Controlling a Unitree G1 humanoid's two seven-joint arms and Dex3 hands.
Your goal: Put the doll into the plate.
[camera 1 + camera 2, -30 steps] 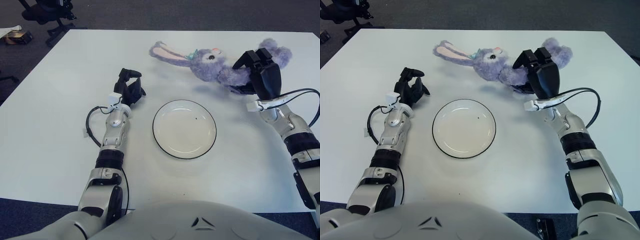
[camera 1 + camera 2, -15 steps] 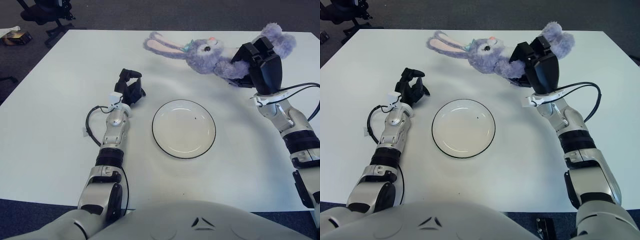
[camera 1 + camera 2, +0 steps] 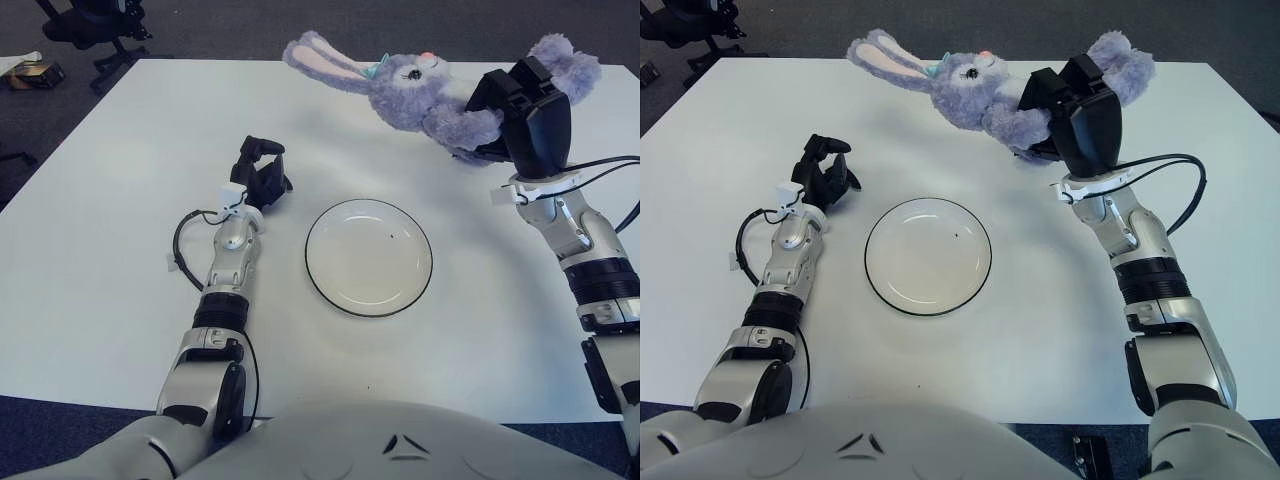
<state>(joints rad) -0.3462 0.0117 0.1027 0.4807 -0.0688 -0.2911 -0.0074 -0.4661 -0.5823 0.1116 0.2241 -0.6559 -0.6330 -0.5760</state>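
Note:
A purple plush rabbit doll with long pink-lined ears hangs in the air over the far right of the table, its ears pointing left. My right hand is shut on its body, and the doll's legs stick out beyond the hand to the right. A white plate with a dark rim lies at the table's middle, below and left of the doll, with nothing on it. My left hand shows left of the plate with its fingers curled on nothing.
The white table fills the view. Beyond its far left corner stand a black office chair and a small box on the dark floor. A black cable loops beside my left forearm.
My right hand has lifted the rabbit doll off the table, raising it and carrying it slightly farther away. The left hand and the plate have not moved.

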